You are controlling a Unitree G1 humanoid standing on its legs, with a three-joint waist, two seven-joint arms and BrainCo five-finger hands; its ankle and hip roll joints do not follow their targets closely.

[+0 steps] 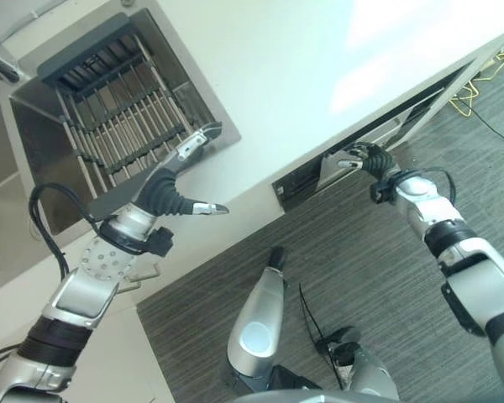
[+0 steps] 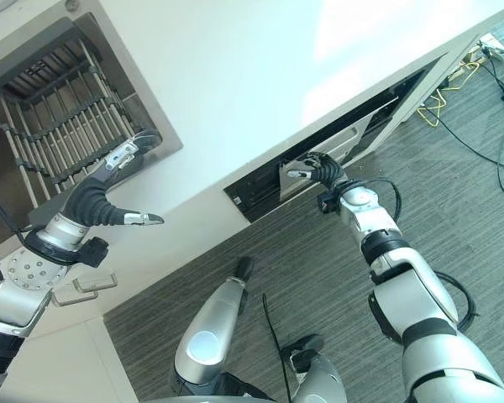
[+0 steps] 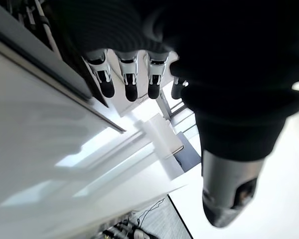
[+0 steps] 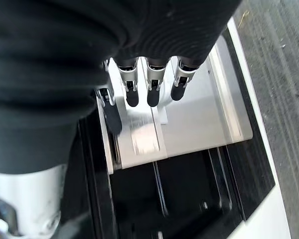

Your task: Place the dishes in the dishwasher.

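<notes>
White counter [image 1: 319, 59]: broad, pale top running across the scene, with a front edge over a grey striped floor [image 1: 336, 277].

Sink basin with a dish rack: a rectangular well sunk into the counter top, grey-framed; inside it a wire rack [image 1: 118, 126] of parallel metal tines; no dishes can be seen in the rack.

Sink [image 1: 0, 193]: steel basin just beside the one with the rack, on the robot's left; a tap [image 1: 0, 65] stands above it.

Left hand [image 1: 181, 172]: raised over the near corner of the sink opening; fingers extended and relaxed, reaching to the rim of the well, thumb standing apart toward the counter's front edge; holding nothing; in the left wrist view the fingers [image 3: 130, 84] hang straight in a row, clear of any object.

Built-in appliance [image 1: 319, 172]: dark, broad front in the counter's front face, under the top.

Metal panel [image 4: 189, 119]: flat silver panel with raised side edges, standing upright as part of the appliance's black front.

Right hand [image 2: 315, 172]: at the appliance's front; fingers straight, their dark tips over or on the panel's surface, thumb beside its side edge; the hand is open and not pinching the panel.

Cables [image 1: 475, 92]: yellow, on the floor at the far right.
</notes>
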